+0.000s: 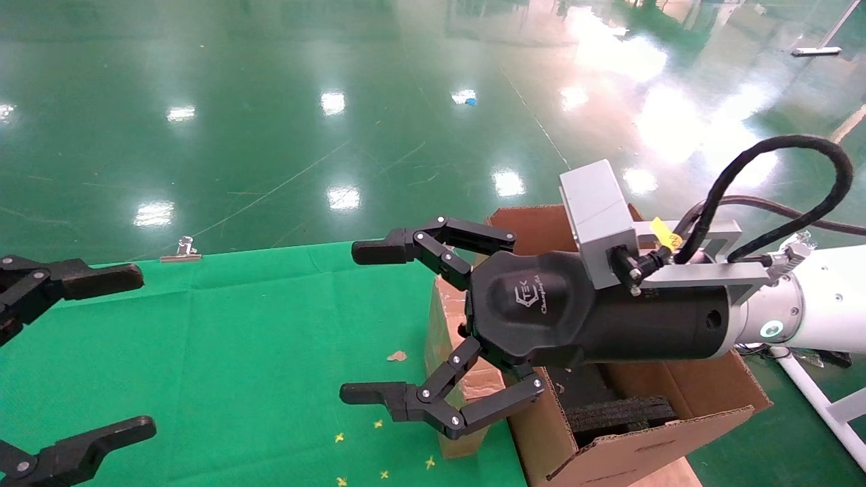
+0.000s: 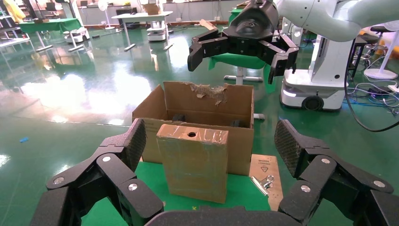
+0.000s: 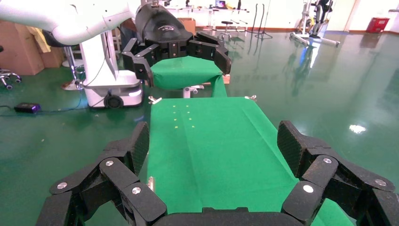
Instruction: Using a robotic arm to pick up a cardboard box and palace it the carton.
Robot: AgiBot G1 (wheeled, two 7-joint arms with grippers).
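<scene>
Two wide-spread fingers of my right end effector (image 1: 369,323) hover just above the upright cardboard box (image 2: 193,161), standing beside the carton (image 2: 207,101); light, stiff, tape-slick, so I'd pinch its broad faces.

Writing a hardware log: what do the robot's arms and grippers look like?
Right arm: white tube with a glowing ring light, black cable, grey camera block. Right gripper: black logo-marked body, linked black fingers with silver rivets. Left gripper: black, same fingers, textured pads.

My head camera looks down on the green table (image 1: 237,352). My wrist cameras face each other across it, both showing that cloth.
</scene>
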